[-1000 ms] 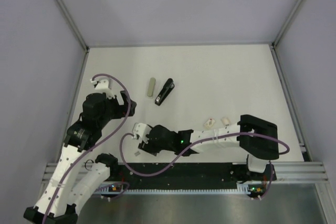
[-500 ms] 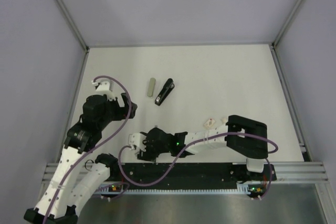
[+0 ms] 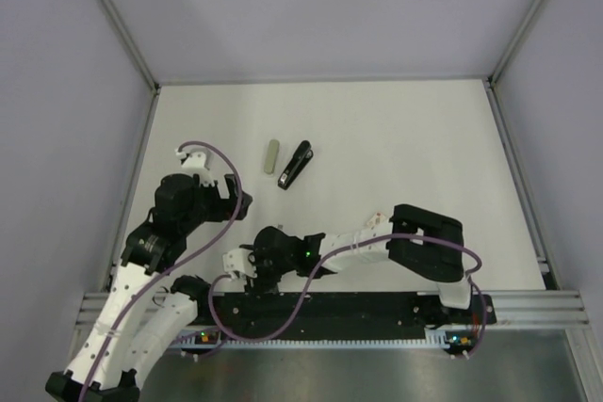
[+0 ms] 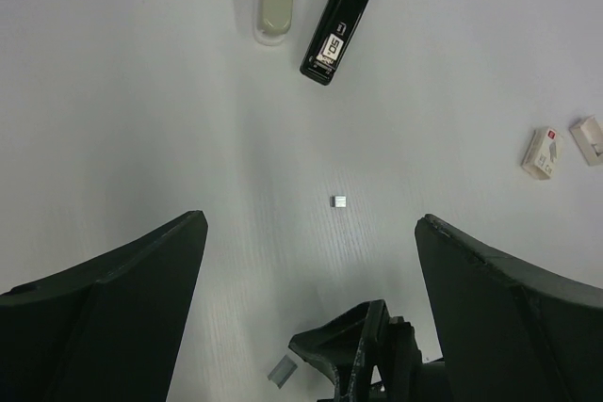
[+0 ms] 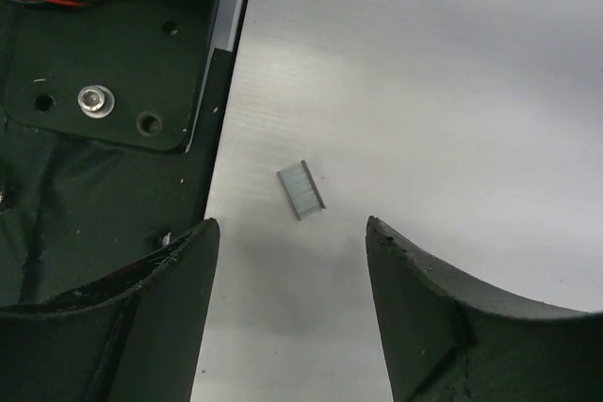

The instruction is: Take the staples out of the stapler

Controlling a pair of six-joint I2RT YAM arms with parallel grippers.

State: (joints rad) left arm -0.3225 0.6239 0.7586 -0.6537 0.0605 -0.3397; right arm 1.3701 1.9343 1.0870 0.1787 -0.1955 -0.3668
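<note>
The stapler point(image 3: 295, 165) lies flat on the white table point(image 3: 405, 138), left of centre and slanted, with nothing gripping it. Just to its left, close but apart, lies the grey-green bar point(image 3: 271, 156), running almost parallel. The left gripper point(image 4: 309, 223) hovers above the table on the near side of the stapler, well short of it. Its jaws are spread wide, a dark finger at each side of the wrist view and the right gripper's tip and a strip of staples showing between them. In the open space ahead of it sits a tiny metallic piece point(image 4: 339, 201), alone on the surface between the stapler and the near edge. The right arm reaches across to the left, low along the near edge. The right gripper point(image 5: 292, 228) has its jaws parted and pinches nothing. A short strip of staples point(image 5: 301, 189) lies flat on the table just ahead of the gap between those fingers, touching neither. It sits slightly askew, close beside the edge of the black base plate point(image 5: 113, 72). Off to the right, near the right arm's forearm, rest a small white box with a red mark point(image 4: 542, 152) and a second small white box point(image 4: 589, 138), side by side and well apart from the stapler.
</note>
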